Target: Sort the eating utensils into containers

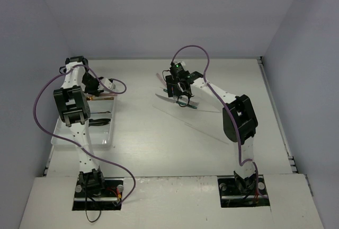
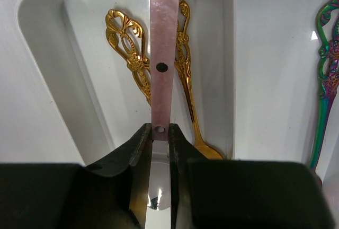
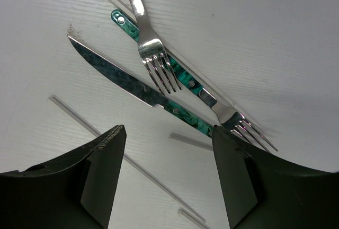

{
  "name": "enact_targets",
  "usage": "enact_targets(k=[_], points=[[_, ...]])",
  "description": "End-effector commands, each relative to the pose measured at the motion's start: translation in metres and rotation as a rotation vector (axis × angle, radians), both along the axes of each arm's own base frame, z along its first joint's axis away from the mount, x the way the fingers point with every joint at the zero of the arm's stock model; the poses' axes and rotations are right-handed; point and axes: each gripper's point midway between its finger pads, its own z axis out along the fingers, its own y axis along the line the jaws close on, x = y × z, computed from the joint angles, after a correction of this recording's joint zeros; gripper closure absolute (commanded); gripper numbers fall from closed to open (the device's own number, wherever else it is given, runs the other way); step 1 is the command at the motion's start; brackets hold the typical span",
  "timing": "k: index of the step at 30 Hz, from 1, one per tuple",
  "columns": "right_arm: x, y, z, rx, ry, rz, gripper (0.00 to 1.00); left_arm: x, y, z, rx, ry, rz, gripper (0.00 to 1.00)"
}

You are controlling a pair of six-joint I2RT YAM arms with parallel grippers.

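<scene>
Gold ornate spoons [image 2: 127,49]; pink-handled utensil [image 2: 165,27]; green-marbled knife [image 3: 143,88] & fork [image 3: 185,78]; white tray [image 2: 270,80].

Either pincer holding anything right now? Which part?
Left pincer grips the pink-handled utensil at its metal neck, just below the handle. Right pincer is open, holding nothing.

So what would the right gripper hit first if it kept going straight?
Probably the knife: it lies on the table straight ahead of the open right gripper, with the pink fork just beyond. Depth is unclear.
</scene>
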Motion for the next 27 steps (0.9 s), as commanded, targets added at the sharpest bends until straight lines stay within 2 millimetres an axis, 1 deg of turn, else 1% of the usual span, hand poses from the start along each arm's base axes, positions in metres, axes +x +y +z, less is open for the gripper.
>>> enact_targets(k=[1, 3, 4, 6, 9, 14, 15, 18, 19, 21, 22, 23, 25, 26, 27], points=[[0.013, 0.000, 0.041, 0.039, -0.084, -0.024, 0.37, -0.003, 0.007, 0.019, 0.018, -0.016, -0.011, 0.92], [0.013, 0.000, 0.041, 0.040, -0.086, -0.022, 0.37, -0.004, 0.014, 0.019, 0.029, -0.016, -0.008, 0.93], [0.013, 0.000, 0.041, 0.040, -0.086, -0.022, 0.37, -0.004, 0.014, 0.019, 0.029, -0.016, -0.008, 0.93], [0.012, 0.001, 0.039, 0.037, -0.082, -0.019, 0.37, -0.004, 0.024, 0.018, 0.044, -0.016, 0.000, 0.93], [0.012, 0.001, 0.039, 0.037, -0.080, -0.019, 0.37, -0.005, 0.032, 0.015, 0.061, -0.012, 0.004, 0.93], [0.012, 0.000, 0.040, 0.035, -0.084, -0.020, 0.38, 0.000, 0.040, 0.019, 0.068, -0.028, 0.026, 0.92], [0.013, 0.000, 0.040, 0.035, -0.085, -0.020, 0.38, 0.003, 0.039, 0.023, 0.065, -0.040, 0.030, 0.89], [0.015, 0.000, 0.042, 0.035, -0.092, -0.026, 0.38, 0.009, 0.031, 0.038, 0.029, -0.081, 0.047, 0.63], [0.017, 0.001, 0.042, 0.035, -0.094, -0.027, 0.38, 0.011, 0.028, 0.045, 0.016, -0.096, 0.054, 0.57], [0.020, 0.003, 0.043, 0.034, -0.101, -0.030, 0.38, 0.014, 0.020, 0.059, -0.010, -0.124, 0.068, 0.50], [0.024, 0.005, 0.046, 0.039, -0.111, -0.032, 0.38, 0.015, 0.013, 0.069, -0.025, -0.145, 0.066, 0.46], [0.027, 0.005, 0.049, 0.042, -0.120, -0.037, 0.39, 0.016, 0.007, 0.079, -0.035, -0.163, 0.067, 0.44], [0.033, 0.007, 0.051, 0.039, -0.133, -0.044, 0.39, 0.016, -0.004, 0.097, -0.066, -0.193, 0.077, 0.44], [0.036, 0.007, 0.049, 0.034, -0.135, -0.048, 0.39, 0.016, -0.009, 0.105, -0.081, -0.202, 0.094, 0.44], [0.040, 0.008, 0.050, 0.032, -0.141, -0.051, 0.39, 0.016, -0.016, 0.118, -0.102, -0.224, 0.100, 0.44]])
